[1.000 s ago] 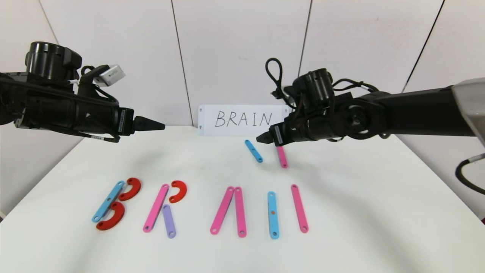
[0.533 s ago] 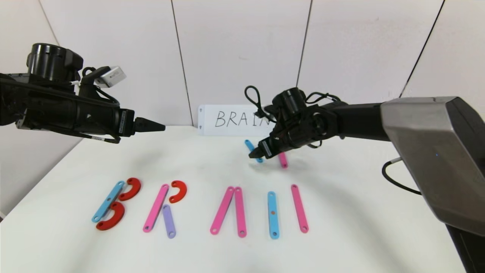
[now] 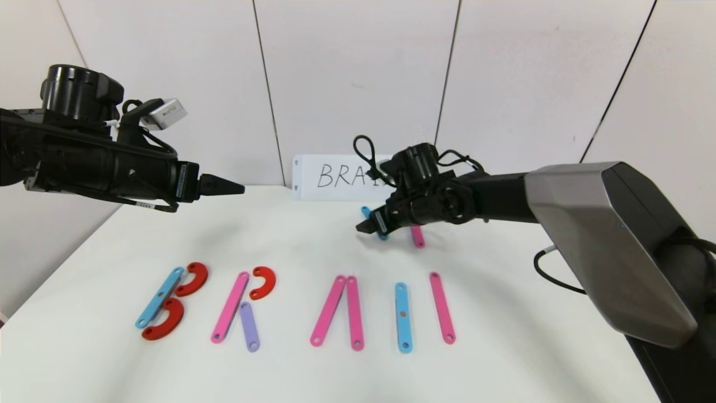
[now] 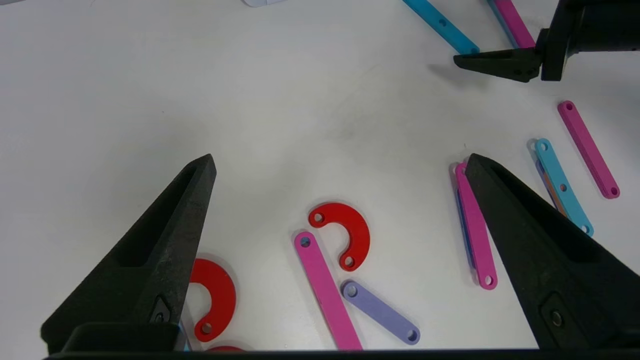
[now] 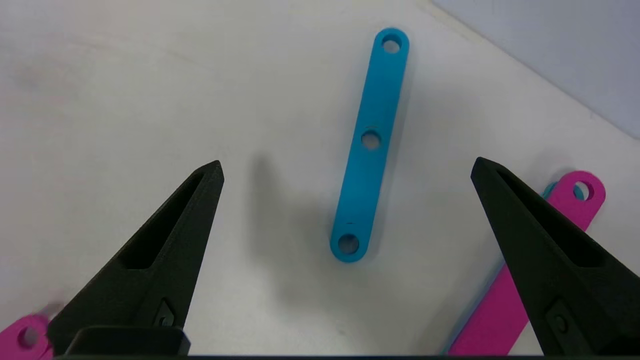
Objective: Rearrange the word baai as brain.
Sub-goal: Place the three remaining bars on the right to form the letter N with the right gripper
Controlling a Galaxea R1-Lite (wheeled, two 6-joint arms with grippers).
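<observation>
The built letters lie in a row at the table's front: a B (image 3: 162, 299) of a blue strip and two red curves, an R (image 3: 230, 305) of a pink strip, a red curve and a purple strip, an A (image 3: 339, 309) of two pink strips, a blue strip (image 3: 403, 318) and a pink strip (image 3: 442, 307). A loose blue strip (image 3: 366, 211) and a loose pink strip (image 3: 417, 237) lie behind them. My right gripper (image 3: 362, 228) is open and empty, low over the loose blue strip (image 5: 370, 145), which lies between its fingers. My left gripper (image 3: 238, 188) is open and empty, held above the table's left.
A white card (image 3: 335, 176) with handwritten "BRAIN" stands against the back wall, partly hidden by my right arm. The loose pink strip (image 5: 500, 310) lies right beside one right finger. The table's front edge is in front of the letter row.
My right arm has reached farther left and lower, and its gripper has come over the loose blue strip. My left arm and the letters have not moved.
</observation>
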